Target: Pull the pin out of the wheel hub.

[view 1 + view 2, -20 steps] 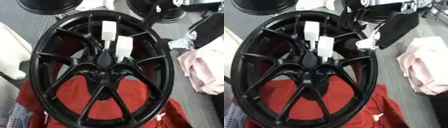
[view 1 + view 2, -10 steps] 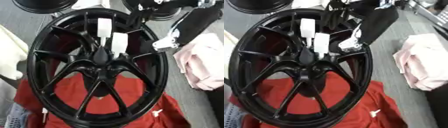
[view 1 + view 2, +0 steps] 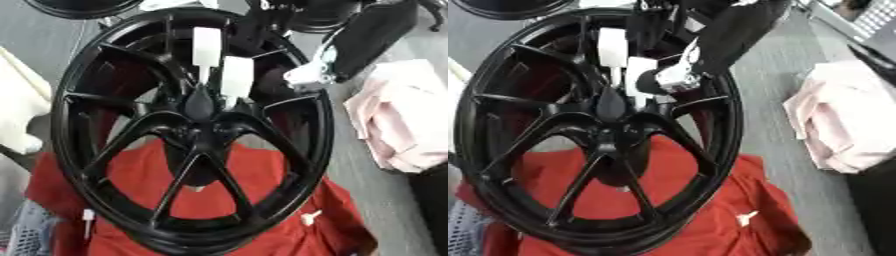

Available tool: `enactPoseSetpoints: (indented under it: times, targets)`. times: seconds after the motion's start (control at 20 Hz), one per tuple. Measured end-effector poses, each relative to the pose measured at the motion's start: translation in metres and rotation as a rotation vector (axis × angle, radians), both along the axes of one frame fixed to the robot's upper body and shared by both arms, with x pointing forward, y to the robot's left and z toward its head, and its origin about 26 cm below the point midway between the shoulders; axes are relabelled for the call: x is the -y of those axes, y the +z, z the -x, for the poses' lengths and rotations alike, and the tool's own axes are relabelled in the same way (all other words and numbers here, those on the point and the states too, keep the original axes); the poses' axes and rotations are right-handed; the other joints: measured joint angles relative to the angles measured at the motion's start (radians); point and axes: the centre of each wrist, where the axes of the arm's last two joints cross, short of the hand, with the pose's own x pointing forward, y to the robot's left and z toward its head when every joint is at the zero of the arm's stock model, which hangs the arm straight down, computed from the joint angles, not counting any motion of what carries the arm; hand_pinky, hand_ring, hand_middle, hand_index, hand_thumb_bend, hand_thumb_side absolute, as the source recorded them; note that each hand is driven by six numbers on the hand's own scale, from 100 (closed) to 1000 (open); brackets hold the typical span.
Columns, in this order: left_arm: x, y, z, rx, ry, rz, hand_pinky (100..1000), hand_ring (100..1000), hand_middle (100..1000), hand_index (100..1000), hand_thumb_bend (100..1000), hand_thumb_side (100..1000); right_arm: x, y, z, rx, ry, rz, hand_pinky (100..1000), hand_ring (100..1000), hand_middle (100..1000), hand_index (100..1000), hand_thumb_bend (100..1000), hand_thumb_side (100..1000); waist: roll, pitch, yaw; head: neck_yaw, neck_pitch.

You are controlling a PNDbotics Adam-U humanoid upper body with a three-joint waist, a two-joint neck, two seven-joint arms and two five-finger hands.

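Wheel (image 3: 188, 130): black, spoked, lying on a red cloth (image 3: 131, 175).
Pins (image 3: 236, 77): two white, at twelve o'clock of the hub.
Right hand (image 3: 311, 75): at the rim's two o'clock; fingers, cannot tell.

One black wheel hub (image 3: 192, 135), two white pins (image 3: 206, 46) (image 3: 236, 76) (side by side), one red cloth (image 3: 131, 180)

From the upper right of the frame my right hand (image 3: 311, 74) hangs just over the glossy black spoked wheel rim (image 3: 319, 145). Two white block-shaped pins (image 3: 236, 75) stand upright at the hub, close side by side, with thick spokes crowding around them. Between spokes I see open gaps down to the red cloth (image 3: 131, 175). A crumpled pink cloth (image 3: 407, 120) fills the right edge.
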Motion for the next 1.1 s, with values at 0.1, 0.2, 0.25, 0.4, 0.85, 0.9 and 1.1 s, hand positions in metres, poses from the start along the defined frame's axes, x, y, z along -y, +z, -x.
enactPoseSetpoints:
  times: [0.1, 0.2, 0.25, 0.4, 0.85, 0.9, 1.1]
  targets:
    - [0.000, -0.001, 0.000, -0.002, 0.001, 0.004, 826, 712, 634, 850, 100, 790, -0.002, 0.000, 0.000, 0.003, -0.004, 0.001, 808, 852, 738, 867, 344, 570, -0.002, 0.000, 0.001, 0.000, 0.007]
    - [0.000, -0.001, 0.000, -0.003, 0.000, 0.006, 826, 712, 633, 850, 100, 790, -0.004, 0.000, 0.000, 0.006, -0.007, 0.003, 810, 854, 740, 868, 342, 572, -0.004, 0.000, 0.001, -0.002, 0.008]
    - [0.000, -0.001, 0.000, -0.003, 0.000, 0.007, 826, 712, 632, 850, 100, 790, -0.006, -0.001, 0.000, 0.007, -0.010, 0.004, 811, 854, 740, 867, 346, 571, -0.004, 0.000, 0.002, -0.003, 0.010]
    - [0.000, -0.001, 0.000, -0.003, -0.001, 0.007, 826, 711, 631, 850, 100, 791, -0.008, -0.002, 0.000, 0.008, -0.020, 0.008, 813, 855, 741, 867, 351, 569, -0.004, 0.000, 0.005, -0.005, 0.016]
    - [0.000, -0.001, 0.000, -0.004, -0.004, 0.011, 827, 711, 627, 850, 100, 796, -0.006, -0.012, -0.003, 0.014, -0.060, 0.020, 832, 873, 751, 870, 371, 563, -0.005, 0.013, 0.015, -0.005, 0.016]
    - [0.000, -0.001, 0.000, -0.004, -0.004, 0.012, 828, 711, 626, 850, 100, 797, -0.006, -0.013, -0.003, 0.016, -0.063, 0.022, 833, 876, 754, 871, 368, 568, -0.005, 0.015, 0.015, -0.005, 0.016]
    - [0.000, -0.001, 0.000, -0.005, -0.007, 0.014, 828, 710, 624, 850, 100, 800, -0.004, -0.017, -0.004, 0.018, -0.075, 0.030, 831, 875, 754, 858, 377, 569, -0.006, 0.026, 0.021, -0.005, 0.016]
